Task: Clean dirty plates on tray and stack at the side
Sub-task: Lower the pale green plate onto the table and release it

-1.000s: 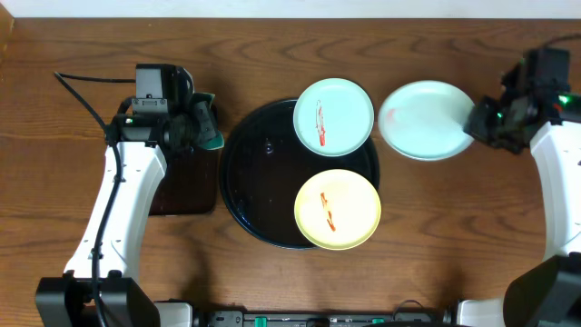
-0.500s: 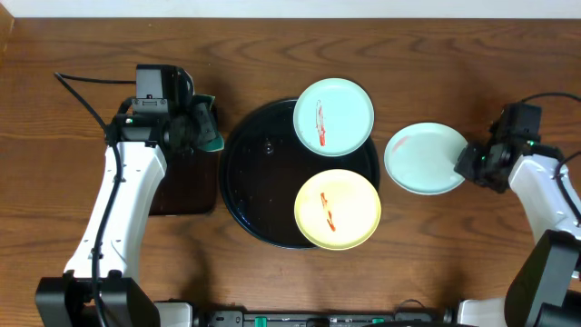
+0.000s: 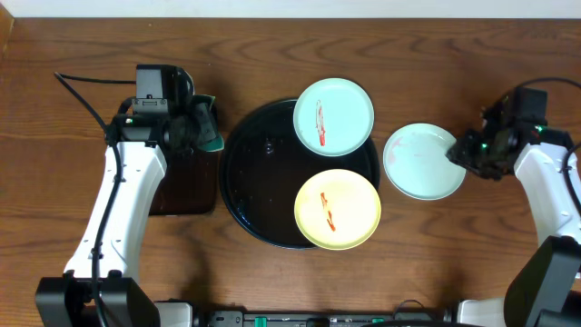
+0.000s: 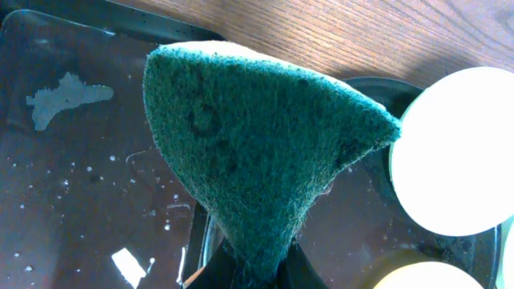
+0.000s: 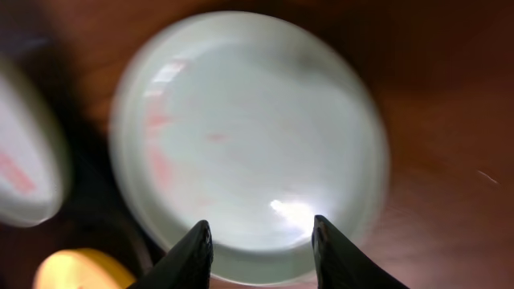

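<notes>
1. In the middle of the left wrist view, a dark green sponge [image 4: 257, 152] hides nearly all of the left gripper [image 4: 250, 269]. Only its dark fingertips show at the bottom edge, pinched on the sponge's narrow lower end.
2. Under the sponge lies a small tray [image 4: 72, 177] that is black, rectangular and wet, with pale flecks and one pale patch. Its left and lower parts are cut off there, and from overhead the left arm covers much of it. Whether the sponge touches it cannot be told.
3. At mid-table sits the tray [image 3: 259, 186], round and glossy black, with its right half largely covered by two plates.
4. The upper plate [image 3: 333, 115], mint, rests on the tray's upper right and overhangs the rim, with a red smear left of its centre. The yellow plate [image 3: 337, 209] sits on the lower right, also smeared red, past the lower rim.
5. The right plate [image 3: 418, 162], mint, lies flat on the tabletop [image 3: 272, 45] just beside the tray; contact between them is unclear. Faint pink marks show on its left part — the right wrist view is too blurred to read them further.
6. The right gripper [image 3: 461, 154] is at that plate's right rim. Its fingers [image 5: 197, 249] are partly open above the near rim, clamping nothing — whether they touch the plate cannot be told.
</notes>
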Motion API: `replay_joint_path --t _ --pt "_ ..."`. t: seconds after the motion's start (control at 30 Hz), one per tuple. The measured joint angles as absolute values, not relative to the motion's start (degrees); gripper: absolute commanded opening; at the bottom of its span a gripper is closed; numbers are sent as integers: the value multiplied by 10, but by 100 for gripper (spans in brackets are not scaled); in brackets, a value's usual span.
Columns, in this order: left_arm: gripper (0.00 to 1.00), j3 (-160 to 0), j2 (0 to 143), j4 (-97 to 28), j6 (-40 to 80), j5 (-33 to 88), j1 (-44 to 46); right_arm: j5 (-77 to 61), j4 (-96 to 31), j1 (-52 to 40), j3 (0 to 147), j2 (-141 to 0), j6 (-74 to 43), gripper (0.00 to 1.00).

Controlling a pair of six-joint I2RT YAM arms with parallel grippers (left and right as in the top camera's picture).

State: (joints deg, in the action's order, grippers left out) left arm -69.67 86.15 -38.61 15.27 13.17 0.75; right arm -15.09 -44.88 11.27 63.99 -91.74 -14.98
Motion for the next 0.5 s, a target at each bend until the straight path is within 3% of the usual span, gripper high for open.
replay_joint_path --t 0.23,0.5 --pt "8 -697 861 -386 153 132 8 -188 -424 -7 641 -931 -128 30" --pt "8 -697 861 -387 153 132 8 -180 -402 -77 641 -1007 -129 25"
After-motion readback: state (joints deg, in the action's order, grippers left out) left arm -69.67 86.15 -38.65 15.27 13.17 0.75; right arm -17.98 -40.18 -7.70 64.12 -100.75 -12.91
